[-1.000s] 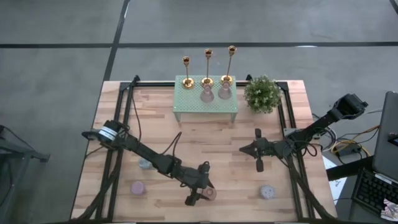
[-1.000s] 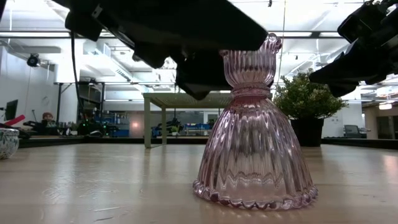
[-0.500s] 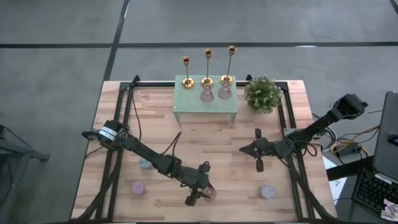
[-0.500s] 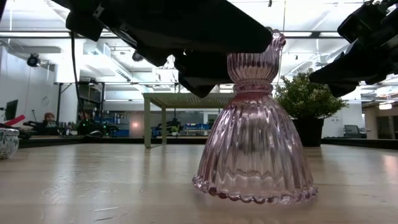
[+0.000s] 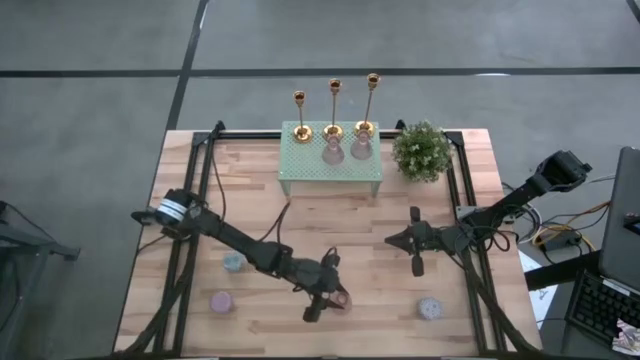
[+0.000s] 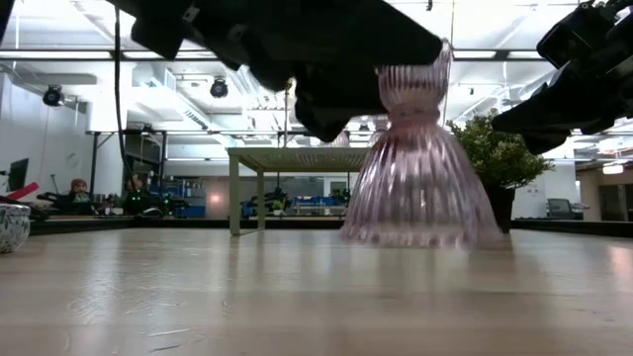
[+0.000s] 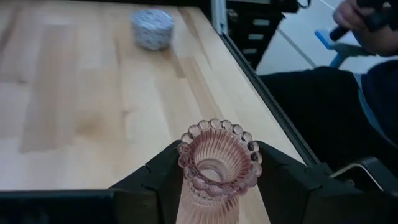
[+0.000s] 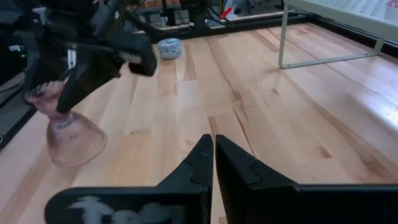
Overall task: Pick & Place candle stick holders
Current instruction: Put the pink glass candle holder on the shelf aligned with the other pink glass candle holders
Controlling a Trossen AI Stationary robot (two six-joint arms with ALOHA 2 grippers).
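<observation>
Three gold candle stick holders [image 5: 333,105] stand on their round bases along the far edge of a green stand [image 5: 300,165]. Two glass holders [image 5: 345,148] stand on it near them. My left gripper [image 5: 328,298] is shut on a pink ribbed glass candle holder [image 6: 420,163] near the table's near edge, and the holder is off the table. My right gripper [image 5: 416,250] is shut and empty, above the table right of centre. My left gripper pinches the pink holder's beaded cup, just above its narrow neck, between its two fingers [image 7: 160,171]. The fingers come slanting down from the table's left side. The holder hangs nearly upright, its flared base [image 6: 420,232] clear of the table.
A potted plant [image 5: 421,150] stands right of the green stand. Small round bowls sit at the near left [image 5: 233,263], [image 5: 220,301] and near right [image 5: 430,308]. A seated person's hand [image 7: 364,18] shows beyond the table's edge. Bare wood lies between the stand and the grippers.
My left gripper has closed on the pink holder, then lifted it clear of the table and carried it a little toward the far edge and the right.
</observation>
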